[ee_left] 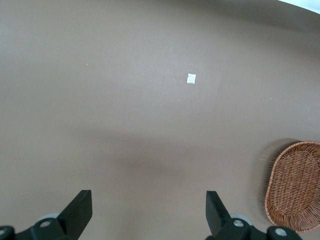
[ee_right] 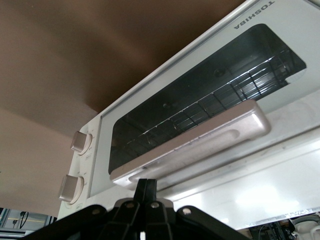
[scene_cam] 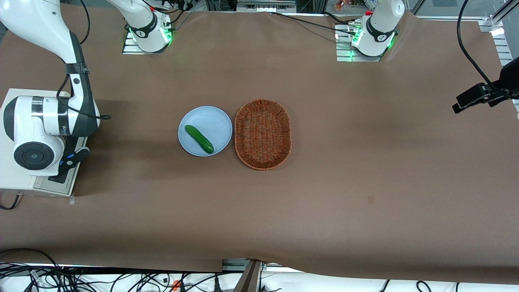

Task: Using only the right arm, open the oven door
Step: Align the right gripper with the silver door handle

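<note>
We see the oven door (ee_right: 200,105) at the working arm's end of the desk (scene_cam: 365,162), on the white toaster oven (scene_cam: 12,178) mostly hidden under the right arm (scene_cam: 48,117). The gripper (ee_right: 146,192) hangs just before the door, below and near the left end of its bar handle (ee_right: 195,145), whose long axis runs across the door. The jaws are pressed together, holding nothing. Brushed metal handle, dark glass, wire rack inside.

Brushed-metal handle (ee_right: 192,142), woven wicker basket (scene_cam: 262,134)
</note>
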Available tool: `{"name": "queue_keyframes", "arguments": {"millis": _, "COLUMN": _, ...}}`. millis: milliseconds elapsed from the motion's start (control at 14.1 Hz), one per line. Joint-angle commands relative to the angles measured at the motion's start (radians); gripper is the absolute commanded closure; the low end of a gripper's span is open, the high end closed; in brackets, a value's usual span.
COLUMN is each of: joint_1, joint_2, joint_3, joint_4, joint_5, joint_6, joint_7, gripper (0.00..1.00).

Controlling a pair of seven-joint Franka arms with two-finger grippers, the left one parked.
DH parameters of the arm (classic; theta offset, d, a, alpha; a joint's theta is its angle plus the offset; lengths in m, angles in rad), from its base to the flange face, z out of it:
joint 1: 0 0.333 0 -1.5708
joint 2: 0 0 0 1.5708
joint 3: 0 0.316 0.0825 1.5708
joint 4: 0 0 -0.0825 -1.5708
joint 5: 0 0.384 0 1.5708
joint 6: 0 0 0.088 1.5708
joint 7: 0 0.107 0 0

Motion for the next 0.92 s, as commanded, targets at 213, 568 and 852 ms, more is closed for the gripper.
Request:
{"name": "queue_keyframes", "arguments": {"millis": 213, "joint_1": -0.002, "joint_2": -0.029, "joint_3": -0.005, "joint_4": -0.046, "joint_5": -0.008, "joint_6": 0.036, "joint_7": -0.009, "gripper": 1.00}}
{"name": "queue_keyframes", "arguments": {"millis": 568, "joint_1": 0.002, "joint_2": -0.020, "joint_3": -0.003, "joint_4": -0.041, "joint_5": 0.038, "joint_6": 0.057, "joint_7": 0.005, "gripper": 1.00}}
{"name": "queue_keyframes", "arguments": {"millis": 852, "joint_1": 0.008, "joint_2": -0.017, "joint_3": 0.003, "joint_4": -0.041, "joint_5": 0.053, "joint_6": 0.064, "joint_7": 0.057, "gripper": 1.00}}
